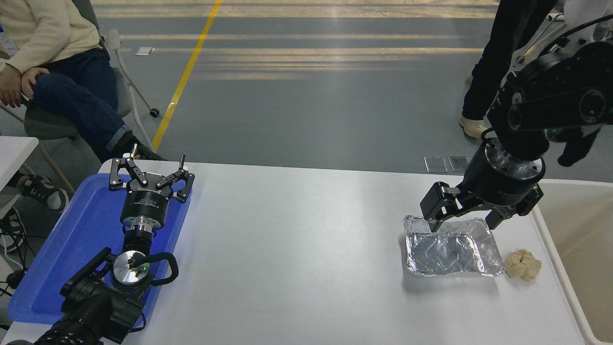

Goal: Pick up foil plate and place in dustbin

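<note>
The foil plate lies flat on the white table at the right, shiny and wrinkled. My right gripper hangs open over its far rim, one fingertip at the plate's far left corner, the other near the far right corner; nothing is held. The beige dustbin stands at the table's right edge, only partly in view. My left gripper rests open above the blue tray at the left, parked.
A small tan lumpy wad lies just right of the foil plate. The large blue tray sits at the table's left. A person sits at the upper left; another person's legs stand behind my right arm.
</note>
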Motion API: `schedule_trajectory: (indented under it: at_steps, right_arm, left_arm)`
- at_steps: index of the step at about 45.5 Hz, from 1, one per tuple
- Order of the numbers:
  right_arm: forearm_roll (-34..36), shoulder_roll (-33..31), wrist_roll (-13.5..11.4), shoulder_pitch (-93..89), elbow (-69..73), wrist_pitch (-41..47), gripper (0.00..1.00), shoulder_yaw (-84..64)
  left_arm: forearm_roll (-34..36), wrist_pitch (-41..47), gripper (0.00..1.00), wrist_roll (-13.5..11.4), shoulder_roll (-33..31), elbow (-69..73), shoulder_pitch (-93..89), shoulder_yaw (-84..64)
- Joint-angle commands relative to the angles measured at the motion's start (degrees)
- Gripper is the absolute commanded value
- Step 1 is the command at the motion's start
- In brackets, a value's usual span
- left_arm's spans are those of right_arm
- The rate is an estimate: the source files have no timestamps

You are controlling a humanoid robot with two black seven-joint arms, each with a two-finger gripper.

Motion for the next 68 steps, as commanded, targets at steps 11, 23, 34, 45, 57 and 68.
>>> schedule_trajectory:
  at_steps: [11,23,34,45,57,68]
  right_arm:
    - [-2.9,-3.9,0.0,-1.5,-0.5,-0.1,1.00,0.0]
    - [-15.6,-16.2,0.0,-9.5,-5.2,-3.2,1.00,0.5]
    - [-20.2,-19.1,-0.1,-19.3,-10.9,-9.5,1.00,2.4]
    - [-24.3,-18.4,-0.1,-30.2,-19.2,-18.0,1.00,4.5]
    - [-27.8,-18.4,0.0,-40.2,-28.9,-22.4,1.00,9.2]
    - [-30.1,-17.9,0.0,-49.3,-36.2,-25.1,1.00,15.3]
  left_arm:
    - [0.0,0.0,1.00,0.0,0.0,0.0,0.0,0.0]
    - [0.0,0.0,1.00,0.0,0.0,0.0,0.0,0.0]
    - [0.0,0.0,1.00,0.0,0.0,0.0,0.0,0.0]
    - [0.0,0.0,1.00,0.0,0.0,0.0,0.0,0.0]
    - [0.0,0.0,1.00,0.0,0.0,0.0,0.0,0.0]
    - [0.0,0.0,1.00,0.0,0.0,0.0,0.0,0.0]
